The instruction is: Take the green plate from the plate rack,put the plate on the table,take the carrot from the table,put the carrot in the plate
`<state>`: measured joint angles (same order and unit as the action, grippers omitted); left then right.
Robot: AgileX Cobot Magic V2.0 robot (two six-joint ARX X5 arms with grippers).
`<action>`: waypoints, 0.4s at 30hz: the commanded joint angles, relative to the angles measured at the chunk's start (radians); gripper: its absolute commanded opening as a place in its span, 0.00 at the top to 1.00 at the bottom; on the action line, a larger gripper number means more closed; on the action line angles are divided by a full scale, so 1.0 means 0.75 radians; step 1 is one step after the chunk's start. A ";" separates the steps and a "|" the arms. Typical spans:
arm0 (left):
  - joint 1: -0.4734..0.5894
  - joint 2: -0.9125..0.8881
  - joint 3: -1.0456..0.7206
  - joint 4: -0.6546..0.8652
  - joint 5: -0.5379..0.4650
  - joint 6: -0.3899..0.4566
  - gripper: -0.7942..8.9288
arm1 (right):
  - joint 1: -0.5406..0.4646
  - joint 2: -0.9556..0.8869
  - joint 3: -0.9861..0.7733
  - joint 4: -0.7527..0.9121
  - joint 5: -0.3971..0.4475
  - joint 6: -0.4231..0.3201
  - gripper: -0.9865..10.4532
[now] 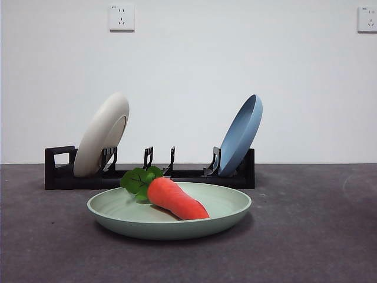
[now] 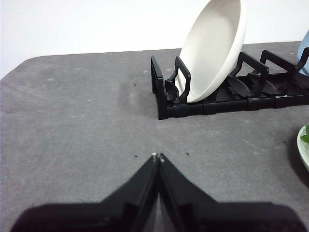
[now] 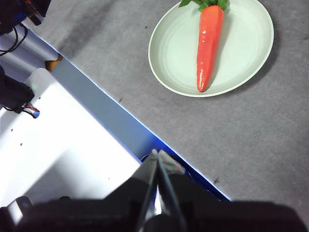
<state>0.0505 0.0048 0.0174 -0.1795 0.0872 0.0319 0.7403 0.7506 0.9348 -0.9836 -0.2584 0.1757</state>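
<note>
Nearest lay the green plate [image 1: 131, 215] on the table [image 1: 318, 236], carrot [image 1: 177, 198] inside, looking light, stiff, smooth, best gripped mid-body. Left gripper [image 2: 158, 156] and right gripper [image 3: 157, 153] were closed, empty.

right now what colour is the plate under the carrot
Pale sage green round plate, clearest in the right wrist view.

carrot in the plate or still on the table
In the plate. The carrot lies flat inside the green plate, leafy end toward the rack; the right wrist view shows its orange body within the rim.

Table [image 1: 318, 236] with plate [image 1: 227, 213], rack [image 1: 59, 175]
</note>
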 commanded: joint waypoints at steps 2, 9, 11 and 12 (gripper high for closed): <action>0.005 -0.004 -0.018 0.004 -0.005 -0.013 0.92 | 0.002 -0.002 -0.005 0.004 0.004 -0.001 0.91; 0.005 -0.004 -0.018 0.004 -0.005 -0.013 0.92 | -0.005 -0.010 -0.005 0.028 0.037 -0.094 0.91; 0.005 -0.004 -0.018 0.004 -0.005 -0.013 0.92 | -0.029 -0.046 -0.006 0.074 0.138 -0.172 0.91; 0.005 -0.004 -0.018 0.004 -0.005 -0.013 0.92 | -0.047 -0.058 -0.007 0.106 0.179 -0.205 0.91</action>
<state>0.0505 0.0048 0.0174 -0.1795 0.0864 0.0319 0.7162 0.7219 0.9348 -0.9272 -0.1570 0.0921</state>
